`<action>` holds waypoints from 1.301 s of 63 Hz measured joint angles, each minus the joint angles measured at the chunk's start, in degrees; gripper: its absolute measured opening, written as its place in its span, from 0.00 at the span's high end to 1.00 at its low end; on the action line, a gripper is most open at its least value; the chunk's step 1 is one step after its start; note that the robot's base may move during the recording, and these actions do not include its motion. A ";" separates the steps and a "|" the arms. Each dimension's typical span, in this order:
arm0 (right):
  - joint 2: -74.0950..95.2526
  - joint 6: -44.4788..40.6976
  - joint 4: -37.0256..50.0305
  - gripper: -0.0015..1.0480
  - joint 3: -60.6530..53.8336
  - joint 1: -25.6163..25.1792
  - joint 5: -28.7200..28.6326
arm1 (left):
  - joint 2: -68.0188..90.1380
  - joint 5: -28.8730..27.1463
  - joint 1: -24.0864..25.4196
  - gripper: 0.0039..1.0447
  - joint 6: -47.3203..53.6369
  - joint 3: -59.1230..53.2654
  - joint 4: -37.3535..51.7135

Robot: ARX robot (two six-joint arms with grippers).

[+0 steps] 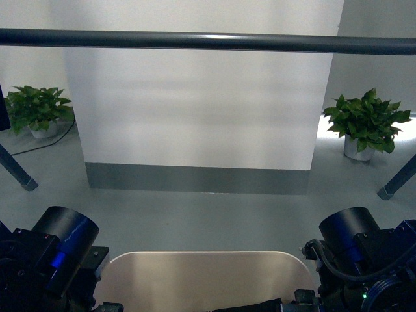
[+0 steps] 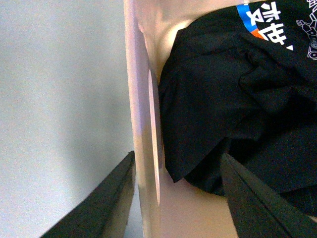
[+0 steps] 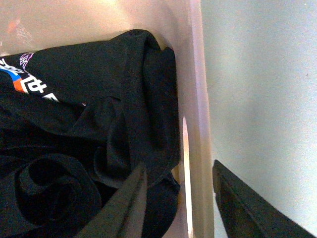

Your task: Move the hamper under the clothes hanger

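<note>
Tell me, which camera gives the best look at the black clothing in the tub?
The right wrist view: the black clothing fills most of the hamper, its folds and printed patch visible. The left wrist view shows it too, print cropped at the edge. The front view shows only a dark sliver.

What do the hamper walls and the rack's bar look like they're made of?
The hamper looks like smooth beige plastic: its thin wall glows where light passes through and has a soft sheen. The rack's bar looks like metal, probably painted: dark grey, round and straight, with a faint highlight along it. Neither can be confirmed by sight alone.
</note>
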 joint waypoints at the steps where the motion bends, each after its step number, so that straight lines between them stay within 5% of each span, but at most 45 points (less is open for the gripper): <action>1: -0.02 0.00 0.02 0.57 0.00 0.02 0.04 | -0.07 0.00 0.00 0.45 0.00 0.00 0.00; 18: -2.84 -0.52 0.00 0.17 -0.11 0.31 1.03 | -4.26 -0.59 0.09 0.05 0.44 0.04 -0.09; 24: -4.72 -0.90 -0.07 0.06 -0.11 0.50 1.20 | -6.38 -0.26 0.09 0.07 0.46 0.24 -0.70; 69: -27.26 -9.79 0.57 0.07 -1.51 2.21 9.49 | -31.12 6.88 0.42 0.06 1.68 -0.42 -1.95; 82: -39.82 -17.86 9.20 0.07 -6.62 3.69 19.52 | -43.71 6.91 -0.15 0.06 6.45 -4.70 1.95</action>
